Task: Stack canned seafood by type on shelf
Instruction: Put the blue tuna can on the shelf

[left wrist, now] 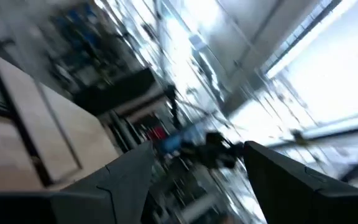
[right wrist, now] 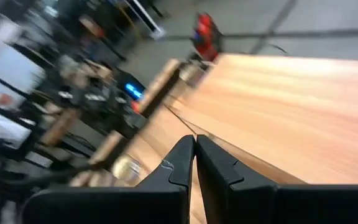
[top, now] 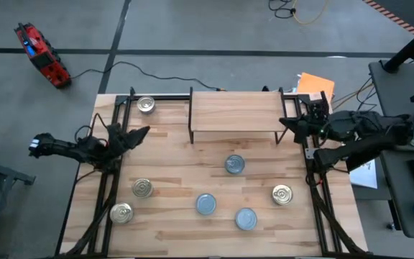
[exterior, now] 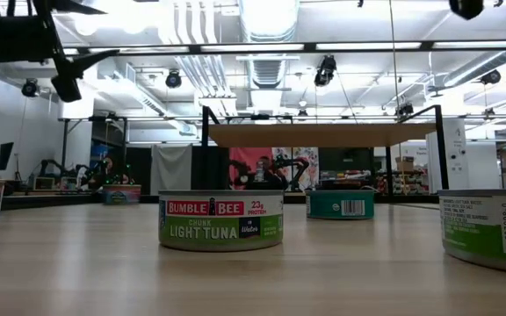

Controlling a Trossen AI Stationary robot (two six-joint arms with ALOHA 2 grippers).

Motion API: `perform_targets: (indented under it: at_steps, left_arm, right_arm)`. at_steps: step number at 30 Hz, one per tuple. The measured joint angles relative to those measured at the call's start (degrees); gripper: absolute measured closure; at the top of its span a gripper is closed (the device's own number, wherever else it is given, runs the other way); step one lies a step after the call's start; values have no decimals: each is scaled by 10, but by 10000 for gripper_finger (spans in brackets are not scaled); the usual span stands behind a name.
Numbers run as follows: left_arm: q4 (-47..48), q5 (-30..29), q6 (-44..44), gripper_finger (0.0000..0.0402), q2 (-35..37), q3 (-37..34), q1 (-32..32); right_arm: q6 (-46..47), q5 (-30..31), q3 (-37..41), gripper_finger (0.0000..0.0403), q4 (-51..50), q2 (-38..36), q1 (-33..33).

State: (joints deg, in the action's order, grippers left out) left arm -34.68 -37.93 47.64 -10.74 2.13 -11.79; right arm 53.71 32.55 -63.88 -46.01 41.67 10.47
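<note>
I see seven tins [top: 235, 165] scattered on the wooden worktop [top: 171, 155]; shelf [top: 234, 112] at its far edge. Left claw [top: 141, 133] apart, right claw [top: 284, 121] together.

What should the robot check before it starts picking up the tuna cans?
1. Shelf top free for stacking: ok, nothing lies on it.
2. Cans reachable: ok, three blue-topped cans and four shiny-topped cans lie apart on the table.
3. Left gripper ready to grab: ok, open and holding nothing.
4. Right gripper ready: not ok, shut.
5. Cans upright: ok.
</note>
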Motion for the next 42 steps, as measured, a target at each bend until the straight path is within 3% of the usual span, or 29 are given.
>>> perform_targets:
  at_steps: [6, 12, 19, 23, 28, 33, 42]
  left_arm:
    - [11, -32, 6, 164, -2, 0, 0]
    - [8, -31, 26, 164, -2, 0, 0]
    - [26, -11, -54, 179, -10, 16, -1]
    - [122, 28, -108, 232, -39, 97, -2]
    - [337, 29, -139, 316, -110, 233, -1]
    - [472, 30, -162, 389, -197, 334, -1]
    - [482, 50, -269, 401, -337, 425, -2]
  right_arm:
    - [6, -22, -103, 390, -145, 45, 0]
    - [-72, -30, -142, 390, -150, 65, 0]
    - [-79, -25, -152, 390, -150, 78, 0]
    - [-73, -24, -152, 390, -144, 88, 0]
    - [-74, -29, -152, 390, -87, 117, 0]
    - [-74, -100, -152, 390, -45, 166, 0]
    - [-63, -245, -151, 390, -91, 255, 14]
